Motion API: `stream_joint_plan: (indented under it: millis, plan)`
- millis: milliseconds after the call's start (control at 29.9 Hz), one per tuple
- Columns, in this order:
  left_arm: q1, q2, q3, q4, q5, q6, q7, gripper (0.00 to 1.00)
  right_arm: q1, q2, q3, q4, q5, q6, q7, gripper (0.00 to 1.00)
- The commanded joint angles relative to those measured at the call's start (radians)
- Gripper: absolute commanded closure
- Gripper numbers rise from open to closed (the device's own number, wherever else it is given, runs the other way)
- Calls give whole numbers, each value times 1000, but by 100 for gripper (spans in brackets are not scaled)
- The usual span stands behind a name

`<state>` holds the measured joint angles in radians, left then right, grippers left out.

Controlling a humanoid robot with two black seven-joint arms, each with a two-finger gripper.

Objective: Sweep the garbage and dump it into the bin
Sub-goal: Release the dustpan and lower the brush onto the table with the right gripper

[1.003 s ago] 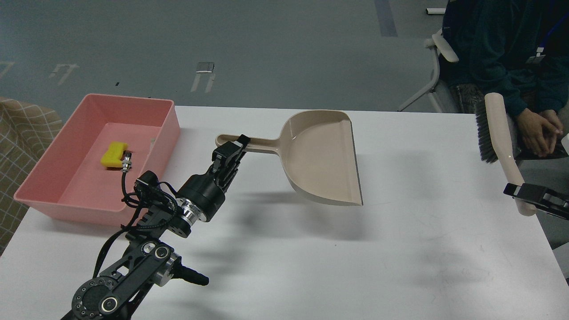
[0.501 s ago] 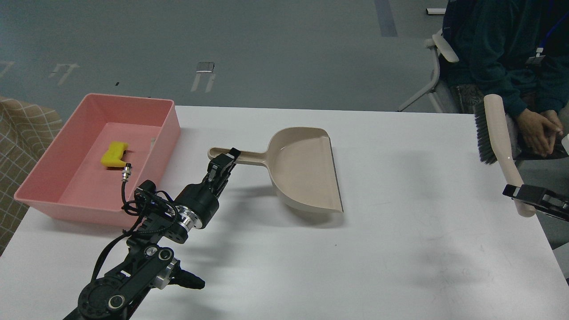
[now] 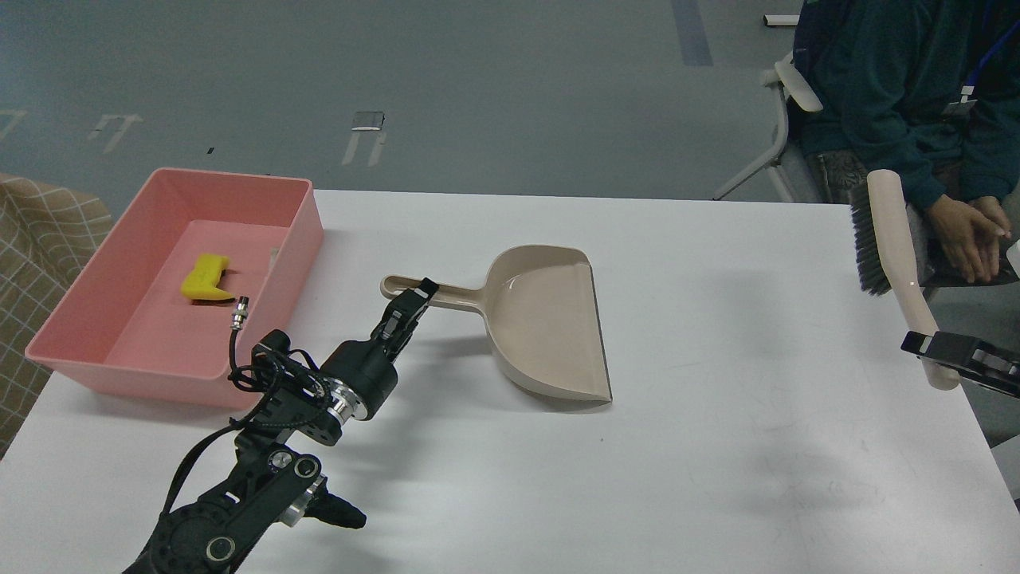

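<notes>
The garbage (image 3: 205, 278), a yellow sponge scrap, lies inside the pink bin (image 3: 299, 239) at the far left of the white surface (image 3: 717, 446). Right of the bin, the beige dustpan (image 3: 546, 323) is held tilted over the surface, its handle clamped by the left hand (image 3: 413, 293). At the right edge, the right hand (image 3: 924, 344) grips the handle of the upright brush (image 3: 884, 231).

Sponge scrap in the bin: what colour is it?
Bright yellow; the sponge scrap lies inside the pink bin, clearest in the head view.
</notes>
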<state>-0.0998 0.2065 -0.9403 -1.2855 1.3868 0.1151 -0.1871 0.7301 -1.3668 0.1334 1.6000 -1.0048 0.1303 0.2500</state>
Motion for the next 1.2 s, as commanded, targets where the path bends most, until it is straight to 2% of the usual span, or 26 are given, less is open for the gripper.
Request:
stream_joint_plan:
  millis: [0, 67, 167, 267, 468, 769, 835, 1170]
  plan:
    - [0, 2, 0, 0, -8, 0, -2, 59, 0, 0, 0, 0, 0, 0, 0, 100]
    - [2, 4, 0, 0, -9, 0, -5, 29, 0, 0, 0, 0, -2, 0, -2, 100]
    - [3, 5, 0, -2, -9, -2, -15, 17, 0, 0, 0, 0, 0, 0, 0, 100]
    - [8, 10, 1, -2, -9, -9, -15, 10, 0, 0, 0, 0, 0, 0, 0, 100]
    - [18, 17, 1, -14, -11, -41, -18, 5, 0, 0, 0, 0, 0, 5, 2, 100]
    - [71, 36, 0, -48, -12, -118, -22, 4, -37, 14, 0, -8, 2, 19, 3, 100]
    - [94, 71, -2, -83, -17, -164, -22, 4, -55, 37, 0, -9, 0, 26, 3, 100]
    - [124, 149, -15, -195, -132, -235, -22, 4, -89, 87, -5, -11, -52, 71, 2, 100]
